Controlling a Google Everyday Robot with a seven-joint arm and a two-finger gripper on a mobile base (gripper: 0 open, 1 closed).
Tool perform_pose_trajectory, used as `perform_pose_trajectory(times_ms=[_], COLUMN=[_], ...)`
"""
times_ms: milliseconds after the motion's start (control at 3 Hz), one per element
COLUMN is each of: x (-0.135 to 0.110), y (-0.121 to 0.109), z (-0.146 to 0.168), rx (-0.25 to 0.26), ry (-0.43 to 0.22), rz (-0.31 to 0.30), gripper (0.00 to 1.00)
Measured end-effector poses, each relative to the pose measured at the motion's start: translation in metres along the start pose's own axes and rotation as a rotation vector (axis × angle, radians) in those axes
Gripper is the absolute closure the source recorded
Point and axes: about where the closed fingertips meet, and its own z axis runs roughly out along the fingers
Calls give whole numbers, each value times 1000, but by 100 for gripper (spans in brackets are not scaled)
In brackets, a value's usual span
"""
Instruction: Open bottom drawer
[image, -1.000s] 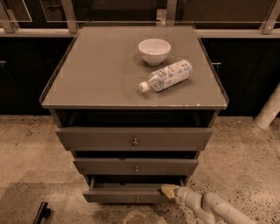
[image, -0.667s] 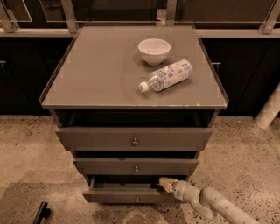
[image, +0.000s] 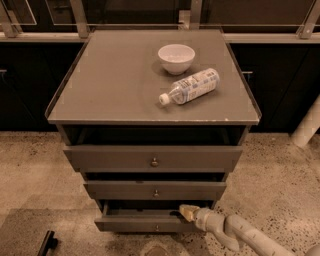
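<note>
The bottom drawer (image: 135, 221) is the lowest, narrowest of three grey-brown drawer fronts, with a tiny round knob (image: 156, 228). It stands pulled out a little, with a dark gap above its top edge. My gripper (image: 183, 212) comes in from the lower right on a pale arm (image: 240, 235). Its tip sits at the drawer's top edge, right of centre, reaching into the gap.
The cabinet top (image: 110, 85) carries a white bowl (image: 176, 58) and a plastic bottle (image: 190, 86) lying on its side. The top drawer (image: 152, 159) and middle drawer (image: 155, 190) sit above. Speckled floor surrounds the cabinet. A white pole (image: 307, 125) stands at right, a dark object (image: 46, 243) at lower left.
The gripper has moved a little left and up along the bottom drawer's top edge. The drawer stays slightly pulled out.
</note>
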Motion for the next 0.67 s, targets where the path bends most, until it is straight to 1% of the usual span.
perform_pose_trajectory(times_ms=[667], x=[23], y=[-1], z=[22], rx=[9], ry=[69], rz=[3], gripper=[100])
